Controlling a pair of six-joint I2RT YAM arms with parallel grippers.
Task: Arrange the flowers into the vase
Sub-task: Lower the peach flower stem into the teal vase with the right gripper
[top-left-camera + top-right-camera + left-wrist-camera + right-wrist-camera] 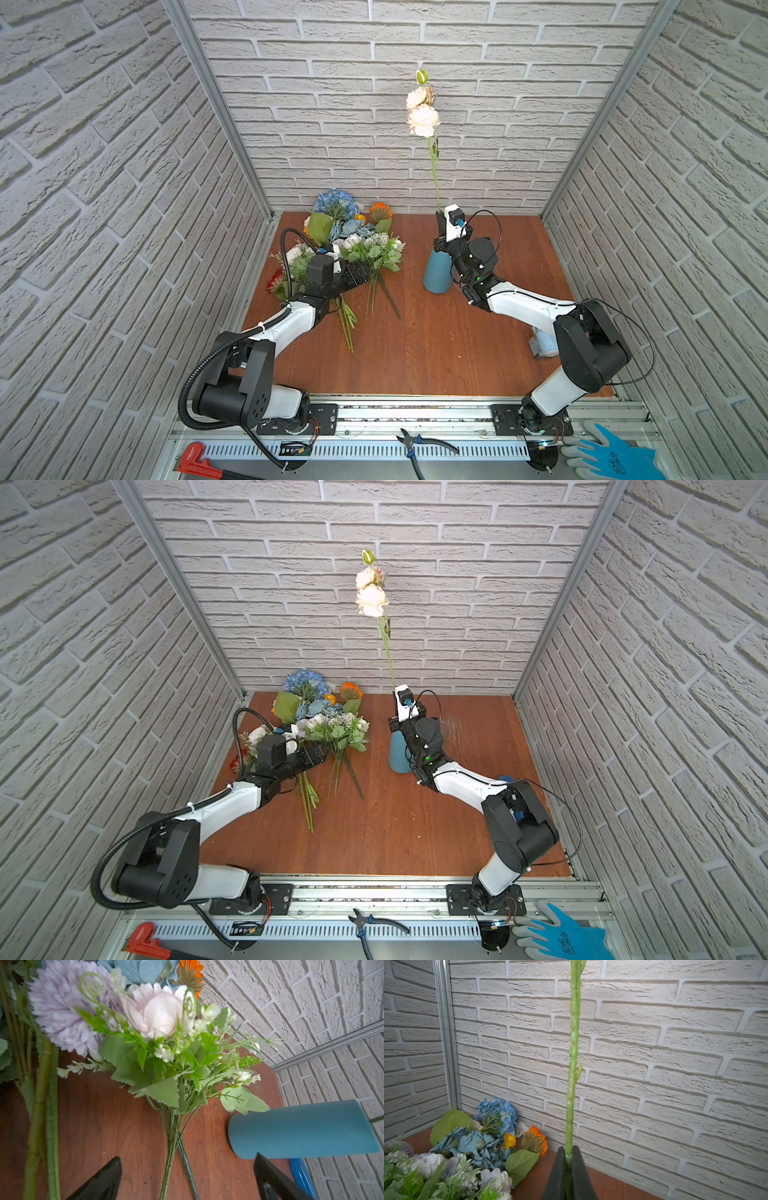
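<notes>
Right fingers (558, 1172) tight on white flower stem (573, 1064) above vase (435, 270); left fingers (99, 1182) wide apart, lilac bunch stems (170, 1147) between.

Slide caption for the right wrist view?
Upright green stem clamped in the shut right gripper; loose flowers heaped on the table by the brick wall.

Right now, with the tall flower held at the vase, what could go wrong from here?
1. The right gripper pinches the tall stem low down, with white blooms far above; once released it may lean and tip the narrow vase.
2. The open left gripper hangs over the bunch; lifting it could drag neighbouring stems.
</notes>
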